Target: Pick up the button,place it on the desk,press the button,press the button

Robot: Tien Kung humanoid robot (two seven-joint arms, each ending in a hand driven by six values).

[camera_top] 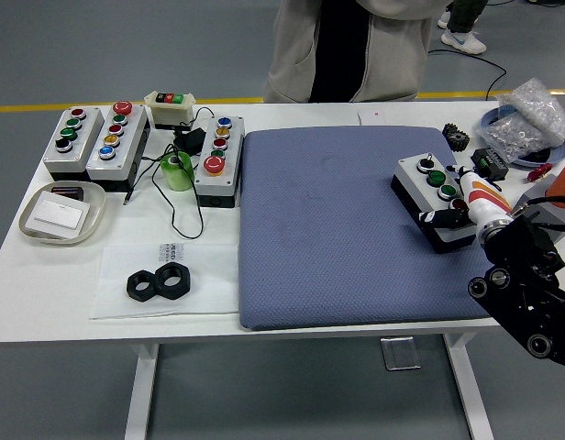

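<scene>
A grey button box [427,180] with a black base lies at an angle on the right part of the blue mat [337,229]. It carries a black, two green and a red button. My right hand [452,197], white and orange on a black arm, comes in from the lower right. It is closed around the box's right end, with the thumb on the near side and the fingers [475,188] over the top and far side. The box rests on the mat. My left arm is out of view.
Three more button boxes [216,160] and a small switch box [169,108] stand at the back left, with a green tape roll [178,170], cables, a tray [62,213] and two black nuts [160,281]. Bagged parts [530,124] lie at the back right. A person stands at the far side.
</scene>
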